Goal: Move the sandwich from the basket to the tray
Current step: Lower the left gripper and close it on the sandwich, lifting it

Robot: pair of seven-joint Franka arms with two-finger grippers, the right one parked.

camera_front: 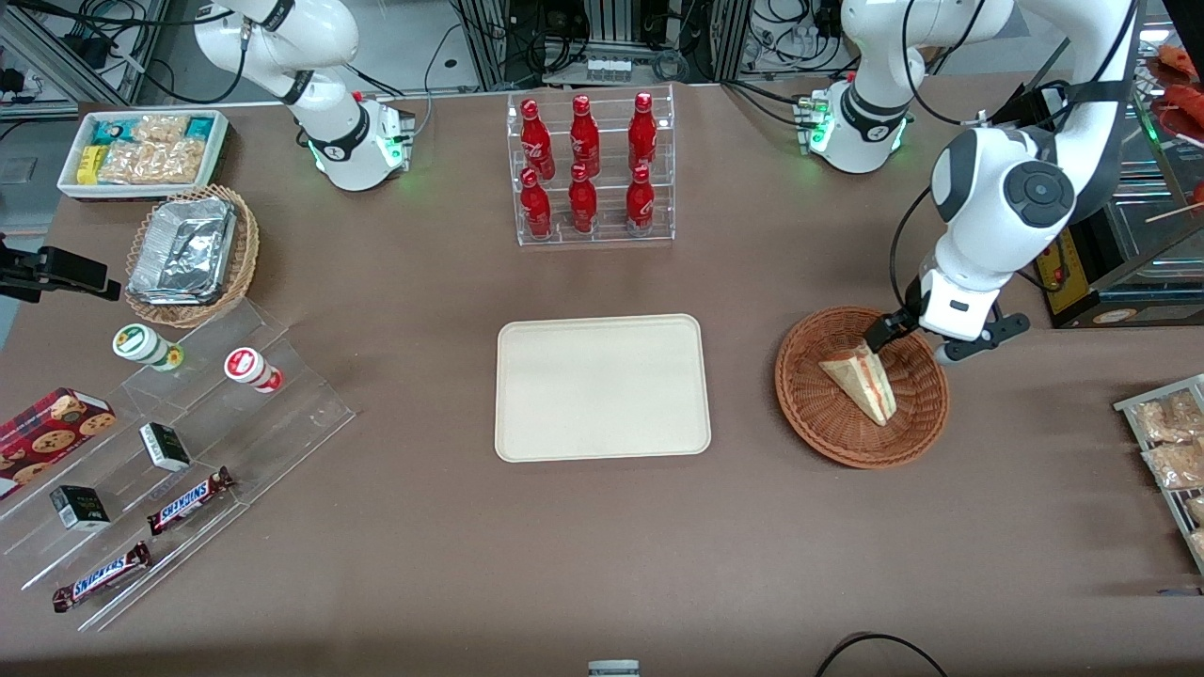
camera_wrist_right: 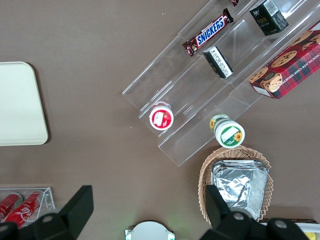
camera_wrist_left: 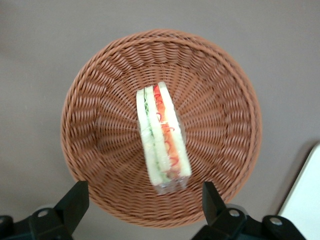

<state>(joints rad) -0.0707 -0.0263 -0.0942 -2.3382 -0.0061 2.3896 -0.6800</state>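
The sandwich [camera_front: 861, 381] is a clear-wrapped bread wedge with red-orange and green filling. It lies in the round reddish-brown wicker basket [camera_front: 800, 400], toward the working arm's end of the table. My left gripper [camera_front: 926, 340] hangs open and empty well above the basket's rim, at the edge farther from the front camera. In the left wrist view the sandwich [camera_wrist_left: 162, 137] lies in the middle of the basket [camera_wrist_left: 100, 100], with my gripper [camera_wrist_left: 142, 205] spread wide over the rim and touching nothing. The cream-beige tray [camera_front: 602, 387] lies bare at the table's middle, beside the basket.
A clear rack of red bottles [camera_front: 591, 167] stands farther from the front camera than the tray. Bagged snacks [camera_front: 1166, 437] lie on a rack at the working arm's table edge. A tan basket of foil containers [camera_front: 188, 254], a white snack bin [camera_front: 141, 150] and stepped acrylic shelves [camera_front: 188, 451] lie toward the parked arm's end.
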